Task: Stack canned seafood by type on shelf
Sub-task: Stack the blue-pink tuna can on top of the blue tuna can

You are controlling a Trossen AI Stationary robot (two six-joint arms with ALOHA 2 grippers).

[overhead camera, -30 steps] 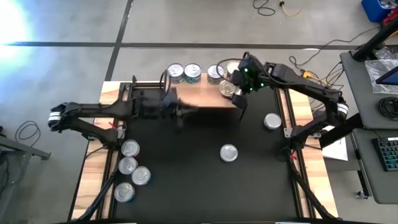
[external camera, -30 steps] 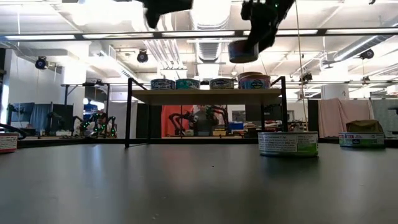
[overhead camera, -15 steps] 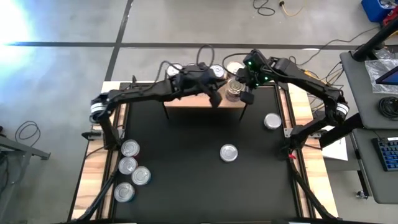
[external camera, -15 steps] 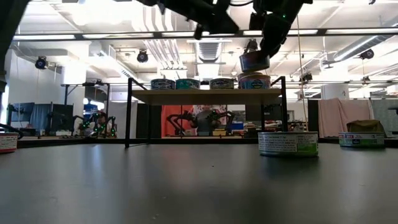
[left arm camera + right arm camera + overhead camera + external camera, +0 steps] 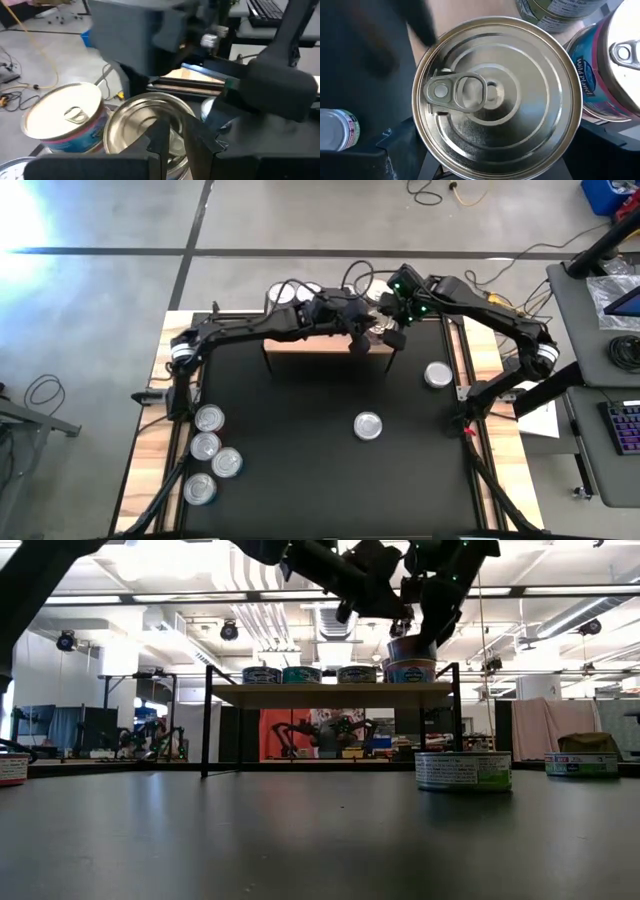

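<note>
The shelf (image 5: pixel 300 343) (image 5: pixel 330 693) stands at the mat's far edge with several tins in a row on its wood top (image 5: pixel 301 674). My right gripper (image 5: pixel 392 322) (image 5: pixel 420 630) is shut on a silver-topped tin (image 5: pixel 492 95) (image 5: pixel 410 648) over the shelf's right end, directly above a blue-and-pink-labelled tin (image 5: pixel 410 671). My left gripper (image 5: pixel 362 340) (image 5: pixel 172 135) reaches across the shelf from the left. Its shut fingers hover over the held tin's top (image 5: pixel 145 120), beside a pull-tab tin (image 5: pixel 65 117). My right gripper pinches the tin by its side wall (image 5: pixel 427 150) between the two fingers, coming from above and pointing down. The tin stays nearly level, its bottom at the top of the shelf tin (image 5: pixel 410 671); resting or just clear, I cannot tell. My left gripper's shut fingertips (image 5: pixel 162 137) are at the tin's top; I cannot tell whether they touch.
Two tins lie on the black mat at centre and right (image 5: pixel 368 425) (image 5: pixel 437 374). Several more sit in a cluster at the mat's left near corner (image 5: pixel 208 445). The two arms crowd close together over the shelf's right end. Wood rails edge the mat (image 5: pixel 150 470).
My left arm has swung from the table's left side across the shelf to its right end, close to the right gripper. My right gripper has come down with its tin, from well above the shelf tin to right at its top.
</note>
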